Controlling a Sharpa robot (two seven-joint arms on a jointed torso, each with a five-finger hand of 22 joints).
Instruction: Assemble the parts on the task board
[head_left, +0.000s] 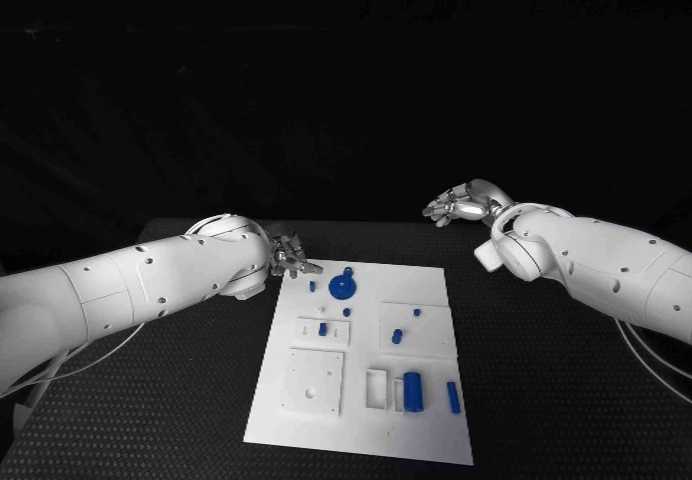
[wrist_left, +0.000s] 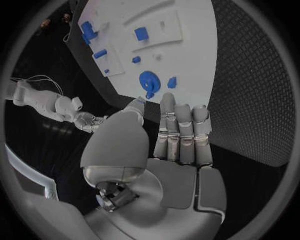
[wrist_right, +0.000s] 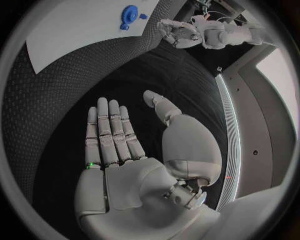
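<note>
Two hands, both empty | left hand (head_left: 291, 256) fingers straight, side by side, at board (head_left: 433, 420) far corner | right hand (head_left: 464, 206) likewise, beyond board | blue disc (head_left: 343, 288) near left hand

The board (head_left: 310, 425) is plain white, and the small parts on it are blue: a round disc (head_left: 343, 288) toward 12 o'clock, a cylinder (head_left: 413, 391) toward 5 o'clock. The tabletop (head_left: 548, 400) is black with a fine dotted weave. Both arms are white, each hand (wrist_left: 181, 135) silver-grey.

Black table (head_left: 562, 380) — textured surface
</note>
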